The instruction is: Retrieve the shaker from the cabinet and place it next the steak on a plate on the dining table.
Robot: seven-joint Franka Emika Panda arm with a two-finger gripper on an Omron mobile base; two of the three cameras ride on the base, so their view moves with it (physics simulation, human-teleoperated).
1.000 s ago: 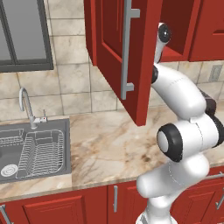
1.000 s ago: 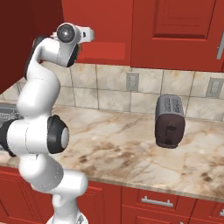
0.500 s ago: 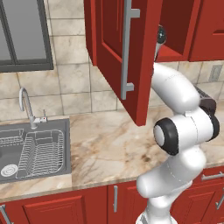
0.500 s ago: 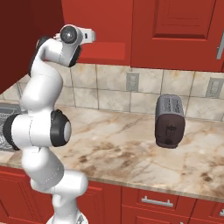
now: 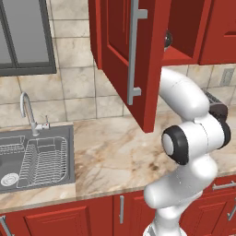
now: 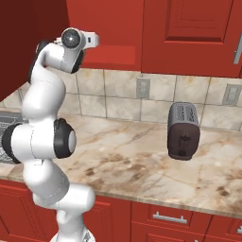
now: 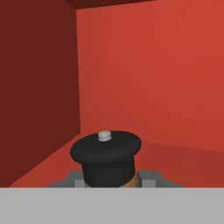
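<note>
The shaker, brown with a dark cap and a small grey knob, stands on the red shelf floor inside the cabinet. My gripper has its two fingertips tight against both sides of the shaker's body, shut on it. In the left base view the cabinet door hangs open with its long grey bar handle, and my hand reaches into the opening behind it at the shelf's edge. From the right base view my wrist sits at the cabinet's lower front. The steak, plate and dining table are out of view.
The open door juts out over the marble counter, close to my upper arm. A dark toaster stands on the counter to the right. A steel sink with a faucet lies at the left.
My arm has straightened upward and the elbow has shifted, pushing the hand a little deeper into the cabinet. The hand barely moved in the last half second.
</note>
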